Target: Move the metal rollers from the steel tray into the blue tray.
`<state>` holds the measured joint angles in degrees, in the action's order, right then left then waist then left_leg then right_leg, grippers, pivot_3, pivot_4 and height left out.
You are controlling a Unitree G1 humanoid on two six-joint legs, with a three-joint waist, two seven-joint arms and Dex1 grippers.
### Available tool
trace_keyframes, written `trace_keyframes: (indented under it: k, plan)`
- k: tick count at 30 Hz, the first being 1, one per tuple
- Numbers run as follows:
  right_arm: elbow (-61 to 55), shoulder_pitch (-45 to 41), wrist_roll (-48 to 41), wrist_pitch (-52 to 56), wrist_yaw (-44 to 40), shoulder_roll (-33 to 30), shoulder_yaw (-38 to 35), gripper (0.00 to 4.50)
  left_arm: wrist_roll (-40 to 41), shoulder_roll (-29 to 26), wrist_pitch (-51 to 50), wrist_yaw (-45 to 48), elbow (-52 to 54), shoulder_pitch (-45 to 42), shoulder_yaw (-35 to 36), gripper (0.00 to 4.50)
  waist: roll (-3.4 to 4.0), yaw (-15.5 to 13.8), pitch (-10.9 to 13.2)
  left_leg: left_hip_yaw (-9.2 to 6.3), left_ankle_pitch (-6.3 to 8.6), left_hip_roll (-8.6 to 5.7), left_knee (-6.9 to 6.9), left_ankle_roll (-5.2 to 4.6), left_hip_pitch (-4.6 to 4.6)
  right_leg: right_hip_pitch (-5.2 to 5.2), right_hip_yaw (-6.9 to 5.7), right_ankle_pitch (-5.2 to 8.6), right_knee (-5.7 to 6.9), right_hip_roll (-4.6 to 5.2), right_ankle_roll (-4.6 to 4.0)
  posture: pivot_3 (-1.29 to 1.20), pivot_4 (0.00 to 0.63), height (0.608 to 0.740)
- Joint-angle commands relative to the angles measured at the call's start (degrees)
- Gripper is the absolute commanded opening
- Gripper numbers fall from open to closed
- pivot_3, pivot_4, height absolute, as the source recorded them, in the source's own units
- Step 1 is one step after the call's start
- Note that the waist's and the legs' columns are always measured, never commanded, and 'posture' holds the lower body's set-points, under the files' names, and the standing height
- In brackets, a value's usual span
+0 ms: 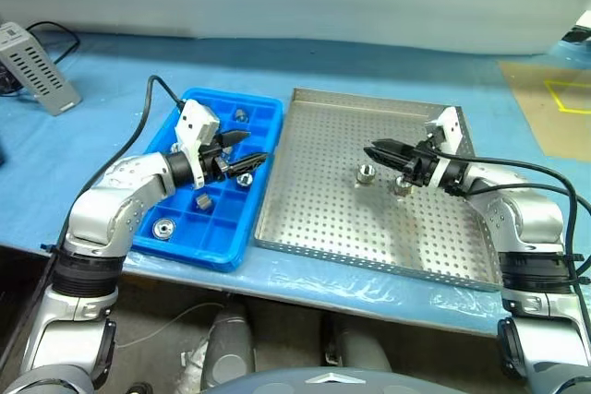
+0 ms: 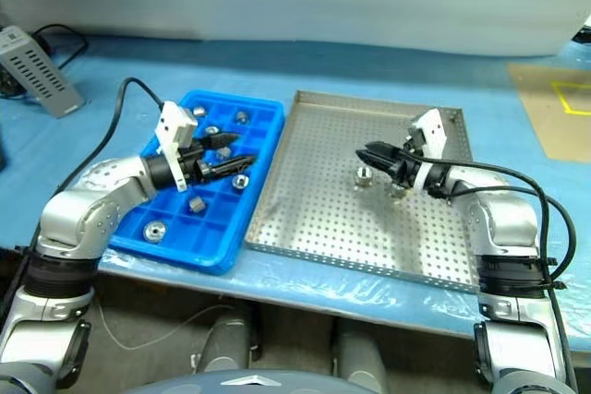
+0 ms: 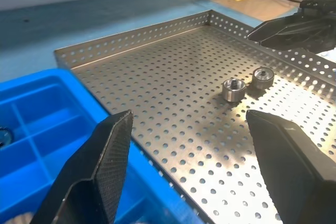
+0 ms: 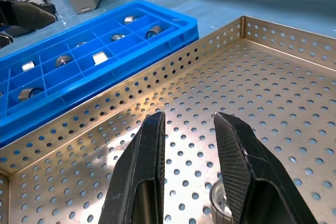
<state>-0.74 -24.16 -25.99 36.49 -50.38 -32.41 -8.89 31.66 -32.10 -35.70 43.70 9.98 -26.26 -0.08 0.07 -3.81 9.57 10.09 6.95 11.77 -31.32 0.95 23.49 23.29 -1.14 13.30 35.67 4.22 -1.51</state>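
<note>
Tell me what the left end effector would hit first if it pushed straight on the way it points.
Probably nothing near: it would pass over the blue tray rim, then the steel tray floor toward the right arm's side; depth is unclear.

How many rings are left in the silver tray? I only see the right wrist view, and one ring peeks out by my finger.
Observer: Two. In the steel tray one ring and a second ring stand side by side, just under your right gripper.
Operator: Is the other hand carrying a ring?
Observer: No. The left gripper is open with nothing between its fingers, and it hovers over the blue tray.
</note>
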Motion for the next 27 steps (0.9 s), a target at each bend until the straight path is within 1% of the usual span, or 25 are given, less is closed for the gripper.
trace_keyframes:
  k: [1,4,7,10,14,17,24,25,27]
  plan:
    - [0.12,0.28,1.41,-4.2,1.42,1.5,1.31,1.5,-2.32,-0.08,3.24,1.03,-1.76,-1.96,-0.01,3.66,0.0,0.23,0.0,0.0,0.01,0.01,0.01,-0.01,-0.07,-0.05,0.0,0.0,0.0,-0.01,-0.01,-0.12,0.15,0.74]
    - [3.78,0.33,3.92,-7.31,2.87,2.75,2.67,1.5,-2.62,0.44,3.78,1.14,-2.24,-2.4,0.32,3.66,0.0,0.24,0.0,0.0,0.02,0.01,0.02,-0.03,-0.12,-0.11,0.0,0.01,0.0,-0.01,-0.01,-0.11,0.15,0.74]
    - [9.07,0.42,8.79,-12.12,6.19,3.8,4.84,1.5,-2.68,0.79,3.64,0.85,-1.33,-1.42,0.61,3.66,0.0,0.02,0.0,0.01,0.05,0.01,-0.02,-0.1,-0.05,-0.11,0.0,0.0,-0.05,0.04,-0.02,-0.1,0.15,0.74]
    - [13.12,-0.44,10.46,-14.98,8.49,5.24,5.06,1.5,-2.87,1.2,3.56,0.24,-0.44,-0.22,0.6,3.66,0.01,-0.11,0.0,0.01,0.07,0.0,-0.01,-0.13,-0.01,-0.09,-0.02,0.01,-0.08,0.05,-0.03,-0.09,0.15,0.74]
    - [16.48,-2.26,11.08,-16.64,9.13,5.94,4.89,1.5,-2.72,1.26,3.33,-0.14,0.45,0.76,1.07,3.66,0.01,-0.11,0.0,0.01,0.12,0.01,-0.02,-0.2,0.02,-0.09,-0.04,0.01,-0.11,0.04,-0.03,-0.08,0.15,0.74]
    - [17.9,-2.46,11.99,-17.42,8.51,6.23,6.25,1.5,-2.75,1.16,3.48,-0.38,0.42,1.12,1.25,3.66,0.01,-0.1,0.0,0.01,0.12,0.01,-0.03,-0.2,0.01,-0.09,-0.03,0.01,-0.09,0.05,-0.03,-0.07,0.15,0.74]
    - [17.21,-1.11,13.03,-17.89,7.41,7.26,8.49,1.5,-2.78,1.01,3.67,-0.36,-0.09,1.06,1.45,3.66,0.01,-0.12,0.0,0.01,0.13,0.02,-0.01,-0.21,0.0,-0.09,-0.04,0.01,-0.12,0.04,-0.04,-0.07,0.15,0.74]
    - [17.36,-1.01,12.94,-17.84,7.41,7.39,8.44,1.09,-2.88,1.0,3.84,-0.28,-0.26,1.13,1.44,3.66,0.01,-0.11,0.0,0.01,0.13,0.02,-0.01,-0.21,0.0,-0.1,-0.04,0.01,-0.12,0.04,-0.04,-0.07,0.15,0.74]
    - [18.0,-0.83,13.4,-18.55,7.36,7.3,8.68,0.83,-2.97,0.98,3.99,-0.25,-0.46,1.22,1.47,3.66,0.01,-0.11,0.0,0.01,0.13,0.02,-0.02,-0.21,-0.02,-0.12,-0.04,0.01,-0.11,0.04,-0.04,-0.07,0.15,0.74]
